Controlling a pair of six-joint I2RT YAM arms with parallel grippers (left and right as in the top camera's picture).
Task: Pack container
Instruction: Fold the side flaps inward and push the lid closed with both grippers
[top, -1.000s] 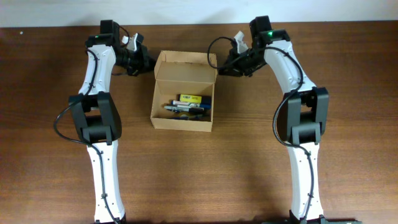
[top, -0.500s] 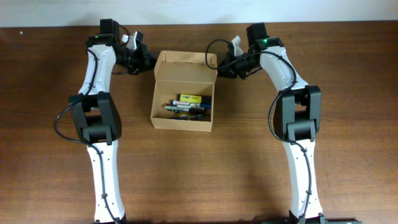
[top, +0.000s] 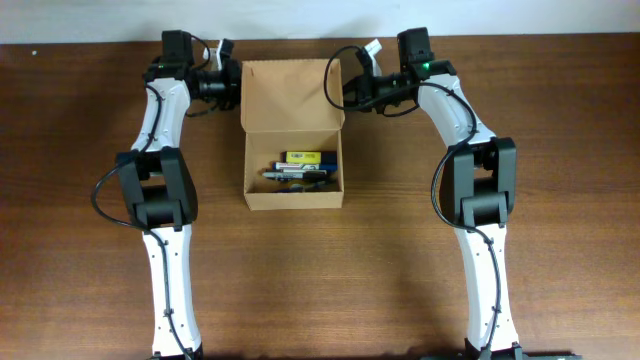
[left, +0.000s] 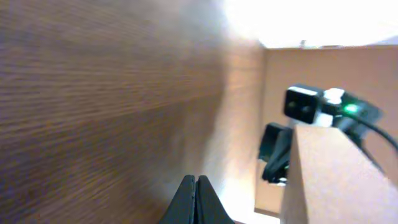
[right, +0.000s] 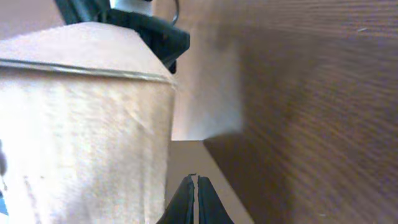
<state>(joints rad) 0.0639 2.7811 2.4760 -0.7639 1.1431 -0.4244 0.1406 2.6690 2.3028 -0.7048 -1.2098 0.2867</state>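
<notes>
- The container (top: 292, 196) sits in the middle of the surface (top: 560, 200). Its flap lid (top: 292, 95) is open toward the far side, and pens (top: 296, 173) lie inside the base.
- The left hand (top: 232, 87) is just beside the flap's left edge and the right hand (top: 348, 92) just beside its right edge. I cannot tell whether either one touches the card.
- Both wrist views show the fingers pressed together with nothing between them, so both hands are clenched and empty.
- The step in hand is probably closing the flap. To do it well, both hands should get behind the card at the same height and push evenly, so the flap turns on its hinge and the light box neither skews nor slides.
- The pens appear to lie below the rim, so the flap should clear them.
- Compared with a second ago, both hands sit closer in against the flap's sides.
- The flap also covers more of the overhead view, and its free edge reaches further toward the far side.
</notes>
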